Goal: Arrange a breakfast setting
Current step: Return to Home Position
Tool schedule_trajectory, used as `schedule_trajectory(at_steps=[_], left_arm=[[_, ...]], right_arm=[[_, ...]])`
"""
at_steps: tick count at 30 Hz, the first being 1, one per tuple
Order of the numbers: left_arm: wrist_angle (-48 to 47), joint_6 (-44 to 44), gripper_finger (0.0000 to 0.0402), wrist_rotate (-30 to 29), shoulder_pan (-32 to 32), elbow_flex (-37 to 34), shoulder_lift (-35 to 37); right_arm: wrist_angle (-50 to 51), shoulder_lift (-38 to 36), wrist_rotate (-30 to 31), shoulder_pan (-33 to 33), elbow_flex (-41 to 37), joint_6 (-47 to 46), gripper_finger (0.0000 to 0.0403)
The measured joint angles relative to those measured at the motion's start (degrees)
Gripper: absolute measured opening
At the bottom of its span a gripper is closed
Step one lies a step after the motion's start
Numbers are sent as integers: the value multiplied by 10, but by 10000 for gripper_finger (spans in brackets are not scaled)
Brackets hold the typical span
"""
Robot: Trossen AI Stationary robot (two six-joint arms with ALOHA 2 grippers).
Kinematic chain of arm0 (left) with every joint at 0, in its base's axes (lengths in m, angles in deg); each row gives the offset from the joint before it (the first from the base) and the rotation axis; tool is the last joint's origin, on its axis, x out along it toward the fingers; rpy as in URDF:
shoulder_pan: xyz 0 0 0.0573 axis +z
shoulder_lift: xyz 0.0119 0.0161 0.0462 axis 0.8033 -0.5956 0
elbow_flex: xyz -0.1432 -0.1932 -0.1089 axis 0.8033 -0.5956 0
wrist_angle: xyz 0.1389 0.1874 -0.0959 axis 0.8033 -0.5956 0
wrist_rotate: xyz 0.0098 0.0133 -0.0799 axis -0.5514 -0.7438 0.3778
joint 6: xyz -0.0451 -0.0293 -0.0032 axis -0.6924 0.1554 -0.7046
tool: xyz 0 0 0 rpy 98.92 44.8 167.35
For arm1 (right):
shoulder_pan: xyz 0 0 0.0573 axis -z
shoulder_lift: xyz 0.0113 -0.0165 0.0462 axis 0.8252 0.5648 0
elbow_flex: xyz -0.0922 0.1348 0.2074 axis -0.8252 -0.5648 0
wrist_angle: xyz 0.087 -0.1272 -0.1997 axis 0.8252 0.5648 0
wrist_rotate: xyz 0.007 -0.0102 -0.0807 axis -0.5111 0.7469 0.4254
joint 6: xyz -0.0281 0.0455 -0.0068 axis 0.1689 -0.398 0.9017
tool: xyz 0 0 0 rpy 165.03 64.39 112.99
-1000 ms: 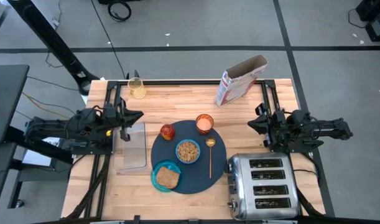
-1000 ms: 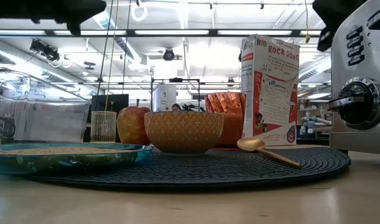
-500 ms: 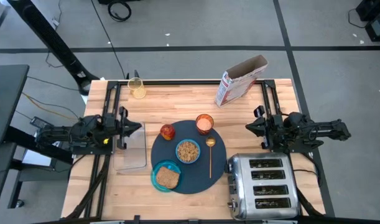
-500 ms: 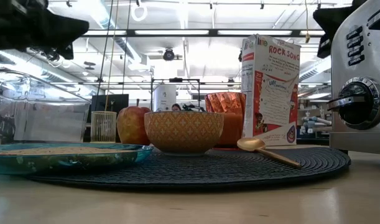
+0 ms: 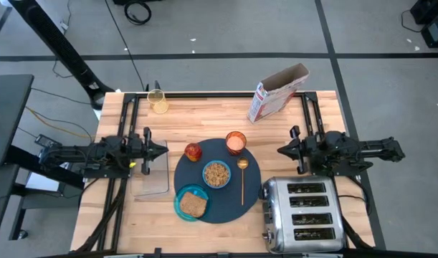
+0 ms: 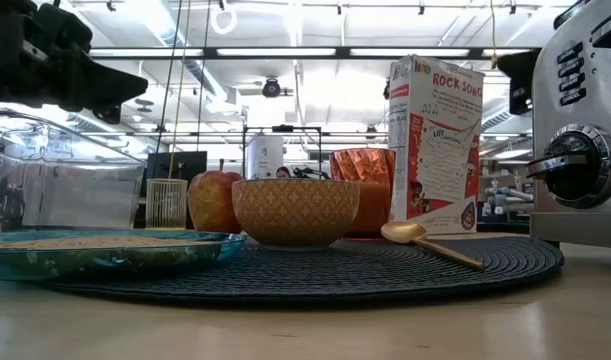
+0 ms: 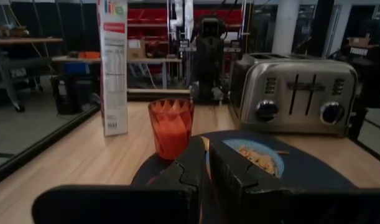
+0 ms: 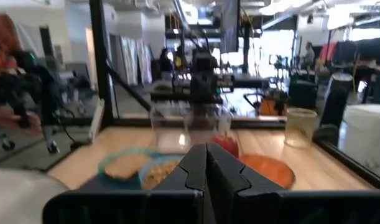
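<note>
The dark-grey round mat (image 5: 229,204) lies at the table's middle. On it stand the blue bowl (image 5: 216,174), the orange cup (image 5: 236,142) and the red apple (image 5: 193,151). The gold spoon (image 5: 242,179) lies on it too. The teal plate (image 5: 183,208), overlapping the mat's near-left rim, carries the toast slice (image 5: 193,206). My left gripper (image 5: 161,150) is shut and hovers level at the mat's left, above the clear tray. My right gripper (image 5: 281,150) is shut and hovers right of the mat, pointing at the cup. Neither holds anything.
A chrome toaster (image 5: 302,213) stands at the near right, just before my right arm. The clear tray (image 5: 153,172) lies left of the mat. An open cereal box (image 5: 276,93) stands at the far right and a small glass jar (image 5: 158,102) at the far left.
My left gripper has come down toward the table and tipped to level, staying shut. My right gripper has sunk a little and tipped lower, also staying shut. The setting on the mat has not moved.
</note>
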Motion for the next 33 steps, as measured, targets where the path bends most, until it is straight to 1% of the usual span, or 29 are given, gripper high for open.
schedule_trajectory(at_steps=[2,5,7,33], left_arm=[[1,-3,34,0,0,0,-2],[2,-3,34,-1,0,0,-1],[2,-3,34,-2,0,0,-1],[3,-3,34,-3,0,-1,-1]], right_arm=[[20,0,9,0,0,5,18],[62,0,43,0,0,-6,18],[55,6,57,1,0,-10,18],[49,7,57,1,0,-11,19]])
